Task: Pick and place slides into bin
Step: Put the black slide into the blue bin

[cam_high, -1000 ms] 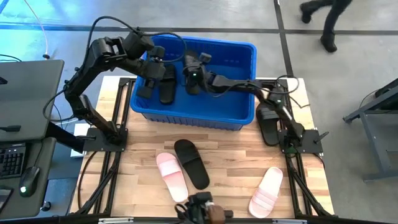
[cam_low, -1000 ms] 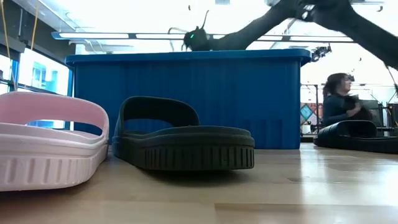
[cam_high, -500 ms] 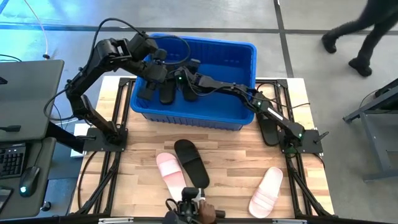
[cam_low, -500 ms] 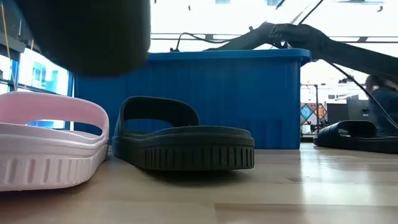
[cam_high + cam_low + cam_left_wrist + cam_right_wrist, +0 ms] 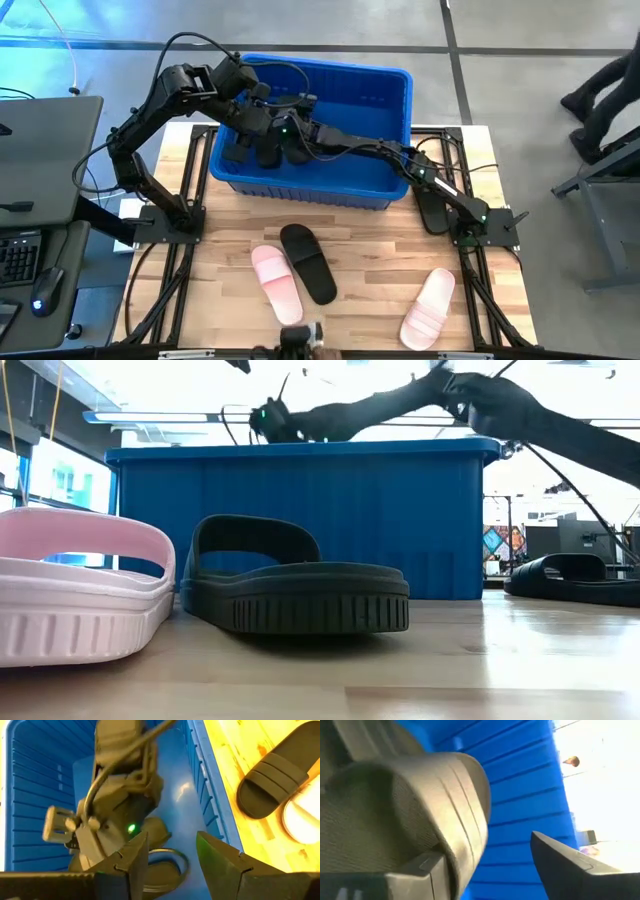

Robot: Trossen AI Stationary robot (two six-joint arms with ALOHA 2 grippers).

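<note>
The blue bin (image 5: 330,70) stands at the table's far side with three black slides (image 5: 268,150) lying in its left half. My right gripper (image 5: 277,133) reaches in from the right, low over them. It is open, with one black slide's strap (image 5: 405,805) close beside one finger (image 5: 420,870). My left gripper (image 5: 172,855) hovers open over the bin's left part, above the right gripper, with nothing between its fingers. On the table lie a black slide (image 5: 308,262), two pink slides (image 5: 275,282) (image 5: 428,308), and another black slide (image 5: 432,205) right of the bin. My right gripper has one finger (image 5: 420,870) right beside the broad strap (image 5: 465,820) of a black slide in the bin. I cannot tell whether the finger touches it. Nothing sits between the two fingers, only the bin's blue wall behind them.
The bin's ribbed walls (image 5: 300,520) close in both grippers. My two arms cross closely over the bin's left half. A monitor and keyboard stand off the table's left edge (image 5: 40,200). A person's legs (image 5: 600,100) show beyond the table's right side.
My right gripper has gone across the bin toward the table's left edge, ending beside the slides under my left gripper. A person has walked to the right behind the table.
</note>
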